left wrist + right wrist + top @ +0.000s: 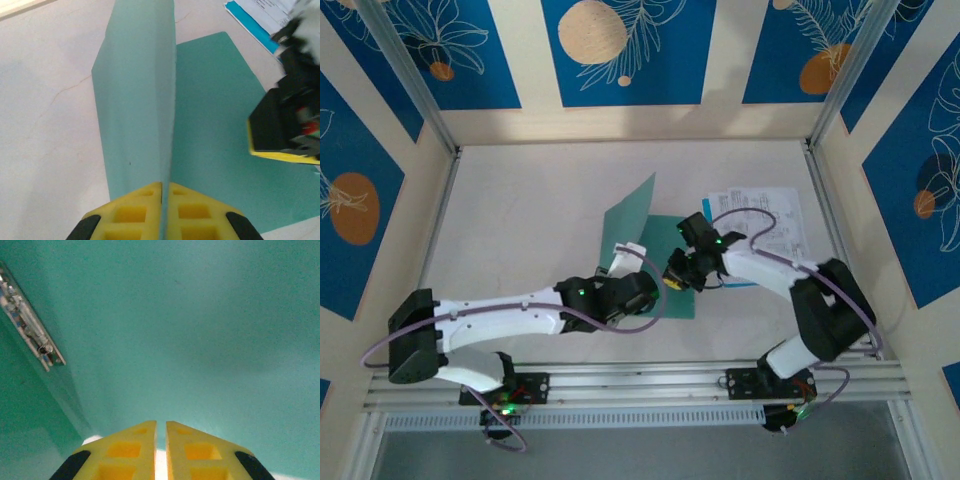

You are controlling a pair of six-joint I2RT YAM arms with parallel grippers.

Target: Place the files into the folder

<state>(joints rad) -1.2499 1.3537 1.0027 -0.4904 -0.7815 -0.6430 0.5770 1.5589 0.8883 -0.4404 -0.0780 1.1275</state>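
White surface [520,220] fills the floor of your cell, and blue leaf-printed walls [620,50] close it in on three sides.

Your folder [632,215] lies open near the middle. One teal cover lies flat on the surface and the other stands up from it at a steep tilt, on the left of the flat one. Your left pincer [162,192] is clamped on the near edge of that raised cover; in the left wrist view the two yellow fingers [132,212] press on either side of the thin sheet.

Your right pincer [161,430] hovers over the flat cover, just right of the raised one, pointing down at it. Its fingers stand almost together with only a narrow slit between them, and you can see nothing gripped there. In the right wrist view, teal spreads ahead of the tips, and a thin metallic strip [30,322] runs slantwise at the left.

Your files [770,215] lie on the surface to the right of the folder, outside it, partly under the right arm. They are white printed sheets, and a blue edge strip [250,25] faces the folder's flat cover.
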